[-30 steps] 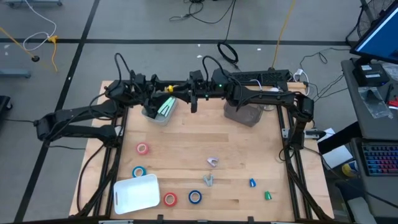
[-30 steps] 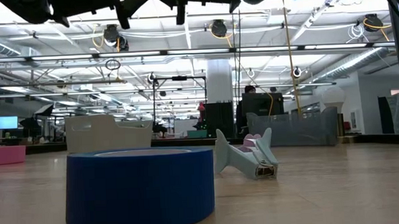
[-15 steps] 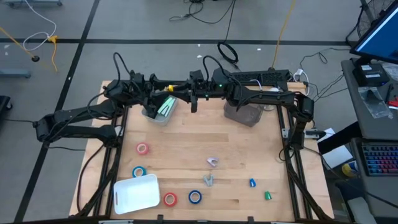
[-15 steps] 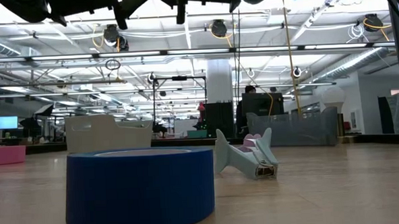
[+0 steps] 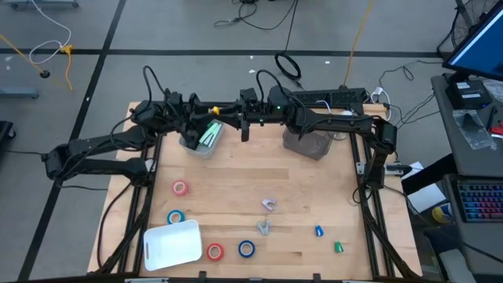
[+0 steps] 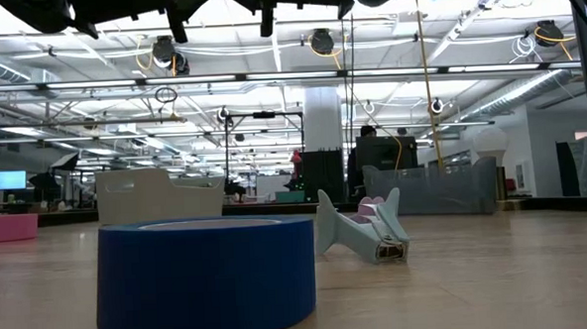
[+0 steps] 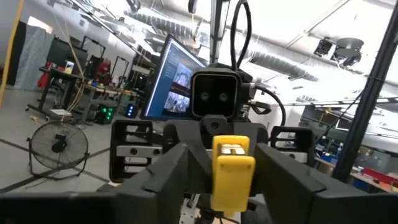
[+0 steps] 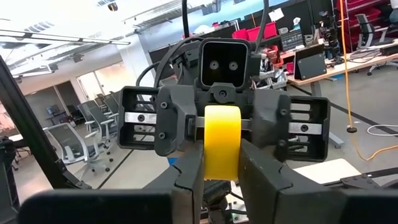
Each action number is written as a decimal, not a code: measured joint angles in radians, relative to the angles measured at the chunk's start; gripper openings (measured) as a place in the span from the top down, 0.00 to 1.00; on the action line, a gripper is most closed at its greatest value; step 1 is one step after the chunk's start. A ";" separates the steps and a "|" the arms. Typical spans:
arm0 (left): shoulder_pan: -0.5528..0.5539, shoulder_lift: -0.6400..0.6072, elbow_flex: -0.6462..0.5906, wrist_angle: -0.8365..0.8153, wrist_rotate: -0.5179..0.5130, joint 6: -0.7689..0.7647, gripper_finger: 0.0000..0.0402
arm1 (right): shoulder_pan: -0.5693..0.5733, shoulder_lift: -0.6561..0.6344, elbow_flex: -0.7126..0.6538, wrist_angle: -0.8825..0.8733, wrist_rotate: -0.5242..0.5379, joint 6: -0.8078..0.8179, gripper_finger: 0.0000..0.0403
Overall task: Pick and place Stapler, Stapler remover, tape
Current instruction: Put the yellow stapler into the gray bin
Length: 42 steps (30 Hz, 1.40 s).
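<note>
Above the table's far edge my two grippers meet tip to tip on a yellow stapler (image 5: 215,111). My right gripper (image 8: 222,177) is shut on it, and my left gripper (image 7: 231,186) closes on it from the other side. On the table lie tape rolls: pink (image 5: 180,187), blue (image 5: 175,217), red (image 5: 214,251) and blue (image 5: 247,249). One blue roll (image 6: 207,277) stands close in the low view. A grey stapler remover (image 5: 269,204) lies flat mid-table, and another one (image 6: 361,231) lies nearer the front. My left gripper has its two fingers still closing around the stapler's two sides (image 7: 231,177), about level, coming from the table's left. The stapler is clear of the table. My right gripper pinches the stapler's two sides (image 8: 222,155) between its fingers, about level, coming from the table's right; the stapler stands upright between them.
A clear bin (image 5: 203,137) with green things stands under the grippers, and a grey bin (image 5: 306,143) to its right. A white tray (image 5: 173,244) lies at the near left. Small blue (image 5: 319,231) and green (image 5: 339,247) items lie near the front right.
</note>
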 joint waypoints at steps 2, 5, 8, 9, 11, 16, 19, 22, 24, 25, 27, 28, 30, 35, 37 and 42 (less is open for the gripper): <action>0.000 0.000 0.000 0.002 0.006 0.000 0.62 | 0.000 0.000 0.000 -0.001 0.000 0.000 0.82; 0.000 0.000 0.000 0.003 0.007 0.002 0.72 | 0.000 0.000 0.000 -0.001 0.000 0.000 0.82; 0.000 -0.001 0.000 0.005 0.007 0.009 0.81 | 0.000 0.000 0.000 -0.001 0.000 0.003 0.82; 0.000 -0.001 0.000 0.004 0.007 0.009 0.83 | 0.000 0.000 0.000 -0.004 0.001 0.003 0.81; 0.000 -0.001 0.000 0.003 0.007 0.013 0.85 | 0.000 0.000 0.000 -0.008 0.001 0.001 0.79; 0.000 -0.001 0.000 0.002 0.007 0.012 0.83 | 0.000 0.000 0.000 -0.010 0.000 -0.001 0.75; 0.000 -0.001 0.000 0.001 0.007 0.012 0.80 | 0.000 0.000 0.000 -0.011 0.001 -0.005 0.74; 0.000 -0.001 0.000 0.001 0.007 0.020 0.83 | 0.000 0.000 0.000 -0.011 0.001 -0.017 0.73; 0.000 -0.001 0.000 0.001 0.007 0.023 0.85 | 0.000 0.000 0.000 -0.012 0.001 -0.023 0.72; 0.001 -0.001 0.000 0.001 0.007 0.024 0.85 | 0.000 0.000 0.000 -0.013 0.001 -0.023 0.71; 0.001 0.000 0.000 -0.003 0.006 0.031 0.85 | 0.000 0.000 0.000 -0.023 0.001 -0.024 0.69; 0.001 0.000 0.000 -0.006 0.006 0.034 0.84 | -0.003 -0.001 0.000 -0.032 0.000 -0.024 0.68; 0.008 0.001 -0.001 -0.012 0.001 0.035 0.82 | -0.007 -0.001 0.000 -0.053 -0.002 -0.024 0.65; 0.040 0.000 -0.002 0.002 0.007 0.034 0.83 | -0.015 0.000 0.001 -0.109 -0.001 -0.024 0.56; 0.052 -0.001 -0.001 0.003 0.007 0.034 0.85 | -0.019 0.002 -0.001 -0.132 -0.001 -0.024 0.52; 0.084 -0.001 -0.001 -0.005 0.027 0.028 0.83 | -0.042 0.000 0.000 -0.190 0.001 -0.042 0.45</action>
